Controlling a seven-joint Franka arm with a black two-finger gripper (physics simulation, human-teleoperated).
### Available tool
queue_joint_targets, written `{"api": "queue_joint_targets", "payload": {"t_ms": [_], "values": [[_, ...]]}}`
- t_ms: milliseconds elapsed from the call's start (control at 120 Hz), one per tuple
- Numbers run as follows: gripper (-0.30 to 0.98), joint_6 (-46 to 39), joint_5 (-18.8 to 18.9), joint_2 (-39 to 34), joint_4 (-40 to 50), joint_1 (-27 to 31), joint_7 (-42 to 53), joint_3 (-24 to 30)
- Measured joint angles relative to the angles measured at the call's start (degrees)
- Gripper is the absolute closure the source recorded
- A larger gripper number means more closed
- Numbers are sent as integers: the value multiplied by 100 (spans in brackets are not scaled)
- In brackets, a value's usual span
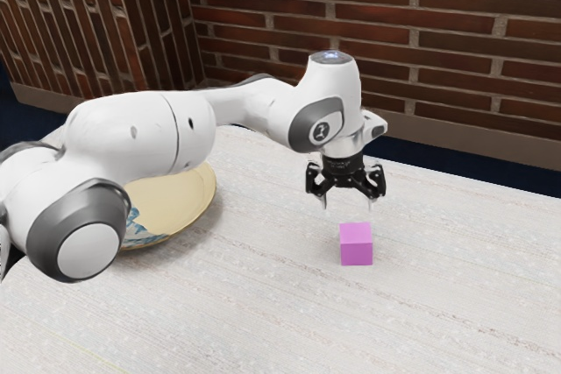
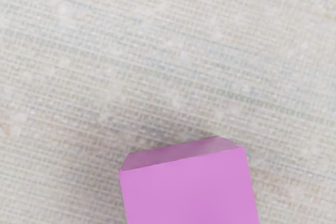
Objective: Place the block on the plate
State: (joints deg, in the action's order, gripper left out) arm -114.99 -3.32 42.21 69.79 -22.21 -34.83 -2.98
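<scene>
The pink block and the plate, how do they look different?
The block is a little cube with flat sides, but the plate is wider, with a curved rim. The block is plain pinkish purple, while the plate is creamy yellow with some blue decoration. Both are on the table.

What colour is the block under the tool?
The block is pinkish purple, best seen in the wrist view.

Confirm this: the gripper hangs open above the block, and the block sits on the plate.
Not quite: the block sits on the table, apart from the plate, as the exterior view shows. The gripper does hang open above the block.
</scene>
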Motion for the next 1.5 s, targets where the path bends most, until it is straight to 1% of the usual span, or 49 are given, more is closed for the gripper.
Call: {"api": "queue_joint_targets", "payload": {"t_ms": [167,275,617,917,1100,1500], "values": [[0,-257,-13,102,143,-49,-945,-9],[0,-195,22,192,181,-108,-1429,-16],[0,-122,90,418,158,-211,-2497,47],[0,-140,102,552,169,-190,-3057,43],[16,-148,103,584,154,-187,-3286,43],[21,-214,153,567,13,-238,-3576,10]]}}
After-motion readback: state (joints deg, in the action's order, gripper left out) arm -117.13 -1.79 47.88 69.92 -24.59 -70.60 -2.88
